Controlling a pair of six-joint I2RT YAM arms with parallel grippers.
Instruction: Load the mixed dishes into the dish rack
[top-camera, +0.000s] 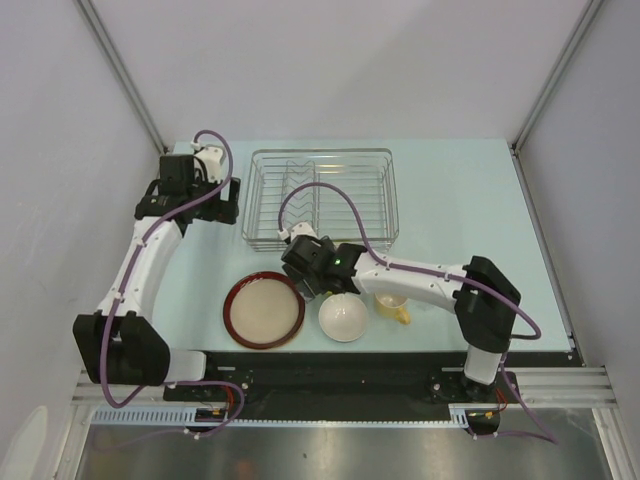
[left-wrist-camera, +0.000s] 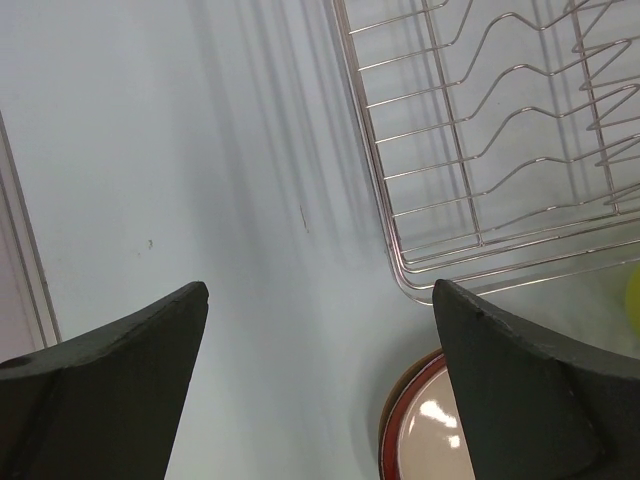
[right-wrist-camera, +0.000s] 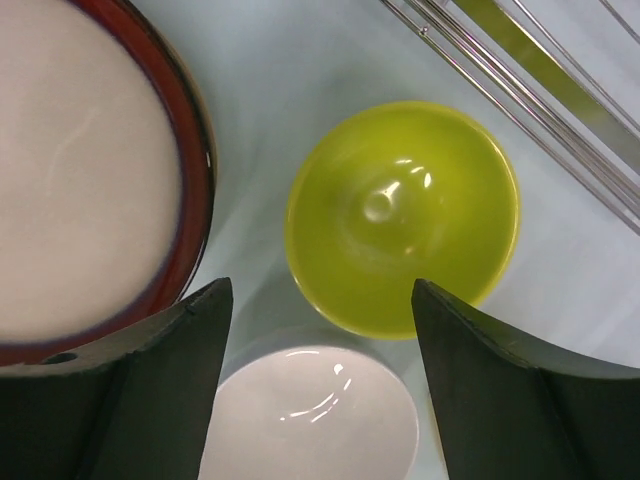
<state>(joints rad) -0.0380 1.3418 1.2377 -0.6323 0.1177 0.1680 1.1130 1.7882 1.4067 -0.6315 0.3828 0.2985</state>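
While the right pincer (right-wrist-camera: 318, 300) hangs open and empty, the near rim of the lime-green bowl (right-wrist-camera: 400, 215) just ahead should be straddled squarely

White arm links (top-camera: 140, 262), black joints (top-camera: 130, 345) — purple cables (top-camera: 212, 133); dark wedge claw fingers (left-wrist-camera: 110, 400).
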